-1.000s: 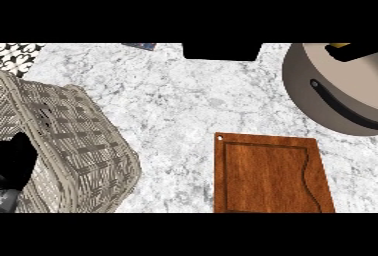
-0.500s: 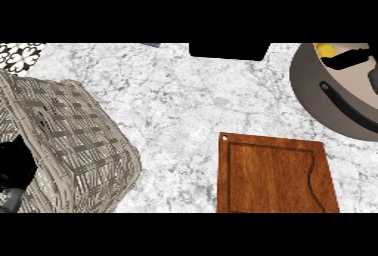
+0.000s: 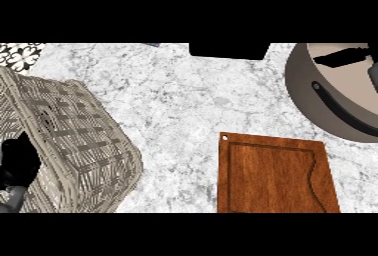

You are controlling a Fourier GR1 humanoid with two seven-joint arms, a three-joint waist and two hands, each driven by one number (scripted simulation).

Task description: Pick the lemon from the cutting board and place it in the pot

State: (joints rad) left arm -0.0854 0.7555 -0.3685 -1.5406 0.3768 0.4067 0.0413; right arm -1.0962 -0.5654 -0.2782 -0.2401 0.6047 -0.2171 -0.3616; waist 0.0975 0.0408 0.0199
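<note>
Mostly grey-white marble tabletop (image 3: 184, 100) surrounds the wooden cutting board (image 3: 275, 177). Up-right of it sits the pot (image 3: 325, 105); the right robot hand (image 3: 345, 56) hovers inside, grasp unclear. Lemon unseen. Far left, the left robot hand (image 3: 18, 162) rests beside a wicker basket (image 3: 74, 145), fingers indistinct.

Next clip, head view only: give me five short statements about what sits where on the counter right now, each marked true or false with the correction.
1. The cutting board has no lemon on it. True.
2. The pot sits at the view's left. False: it is at the upper right.
3. A wicker basket stands at the left of the counter. True.
4. The right hand rests on the cutting board. False: it is over the pot.
5. The left hand shows at the left edge, by the basket. True.
</note>
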